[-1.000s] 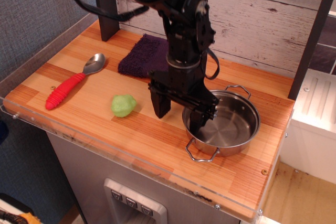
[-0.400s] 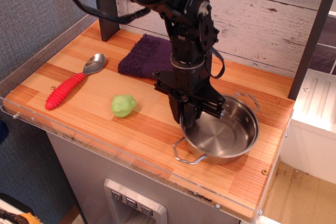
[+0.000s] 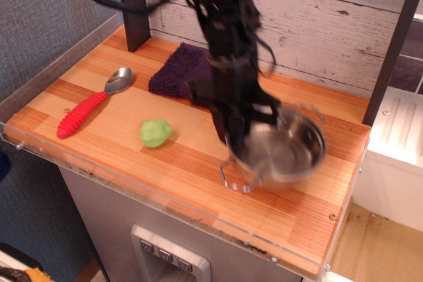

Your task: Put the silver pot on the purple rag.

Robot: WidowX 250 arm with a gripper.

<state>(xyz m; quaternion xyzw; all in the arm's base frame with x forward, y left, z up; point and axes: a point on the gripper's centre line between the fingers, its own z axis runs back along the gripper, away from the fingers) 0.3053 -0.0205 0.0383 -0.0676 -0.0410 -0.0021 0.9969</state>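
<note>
- The silver pot (image 3: 285, 151) is at the right part of the wooden table (image 3: 99, 143), blurred and tilted, its near side raised; whether its base touches the wood cannot be told.
- One wire loop handle sticks out toward the front edge, the other shows faintly at the far right rim.
- The gripper (image 3: 236, 138) is clamped on the pot's left rim, its dark fingers close together over the wall; the blur hides the exact contact.
- The black arm comes down from the top of the view, leaning slightly right, wrist pointing nearly straight down, cables looping beside it.
- The purple rag (image 3: 180, 70) lies flat at the back of the table, left of the arm and partly behind it, apart from the pot.
- A green lump (image 3: 155, 133) sits near the middle front, left of the pot.
- A spoon with a red handle (image 3: 91, 105) lies on the left, bowl toward the rag.
</note>
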